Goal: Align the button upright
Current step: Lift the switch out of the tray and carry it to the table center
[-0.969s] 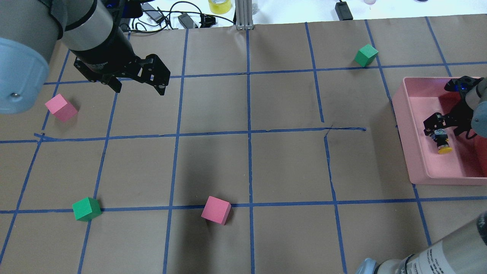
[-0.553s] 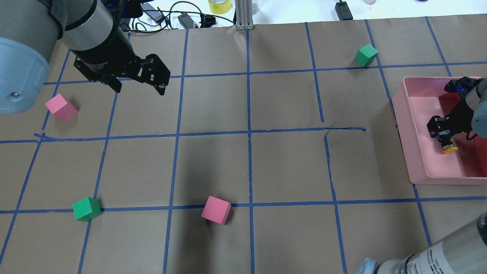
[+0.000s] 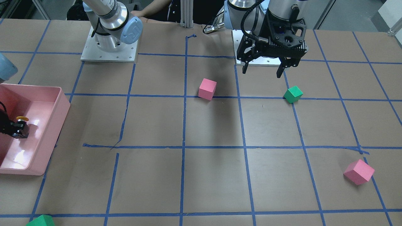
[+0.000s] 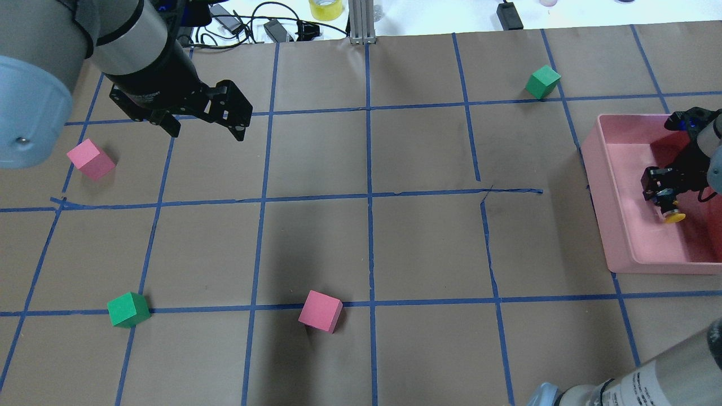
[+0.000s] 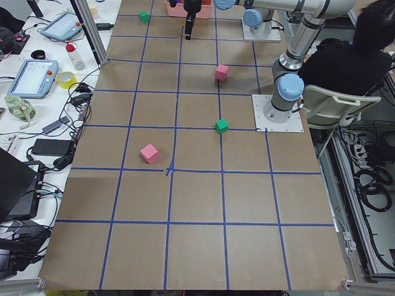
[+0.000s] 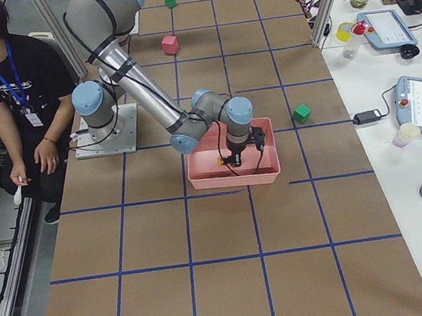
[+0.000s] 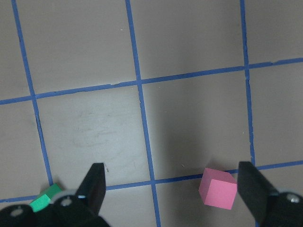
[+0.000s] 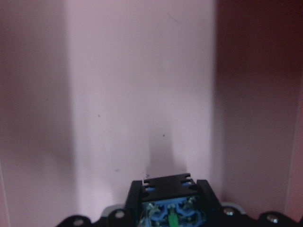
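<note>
Low in the overhead picture we see a pink cube (image 4: 320,311) on the brown table (image 4: 423,248). Higher up, at the right edge, our right gripper (image 4: 663,195) pinches the button (image 4: 672,213) in the pink bin (image 4: 608,208), with the yellow cap pointing lower right. At the upper left, our left gripper (image 4: 206,131) hangs with its fingers spread wide.

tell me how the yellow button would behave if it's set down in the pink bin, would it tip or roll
Probably tippy: the button has a yellow cap wider than its body. Lying down, that round shape could roll on the smooth floor of the bin. It looks rigid and light in the right gripper.
</note>
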Robot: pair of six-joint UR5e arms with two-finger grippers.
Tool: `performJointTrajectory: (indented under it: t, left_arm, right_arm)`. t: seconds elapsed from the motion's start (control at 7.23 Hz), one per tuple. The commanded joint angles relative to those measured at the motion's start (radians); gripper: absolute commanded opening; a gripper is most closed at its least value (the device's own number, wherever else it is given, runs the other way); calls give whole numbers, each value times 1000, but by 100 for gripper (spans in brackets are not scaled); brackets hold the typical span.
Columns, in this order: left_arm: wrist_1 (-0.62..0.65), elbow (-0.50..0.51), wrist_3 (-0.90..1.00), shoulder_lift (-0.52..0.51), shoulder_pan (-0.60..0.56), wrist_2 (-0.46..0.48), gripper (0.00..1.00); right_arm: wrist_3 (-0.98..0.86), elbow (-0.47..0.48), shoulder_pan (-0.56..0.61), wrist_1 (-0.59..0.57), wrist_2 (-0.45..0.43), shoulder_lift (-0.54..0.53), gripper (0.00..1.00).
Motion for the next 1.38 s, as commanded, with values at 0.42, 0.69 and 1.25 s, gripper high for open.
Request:
performJointTrajectory:
  t: [0.42, 0.69, 1.25]
  left_arm:
    - [0, 0, 0, 0, 0, 0, 100]
    - [0, 0, 0, 0, 0, 0, 100]
    - [0, 0, 0, 0, 0, 0, 100]
  right_arm:
    - [39, -241, 246, 407, -15, -214, 0]
    - [208, -257, 436, 409, 30, -241, 0]
    - [779, -240, 720, 282, 147, -138, 0]
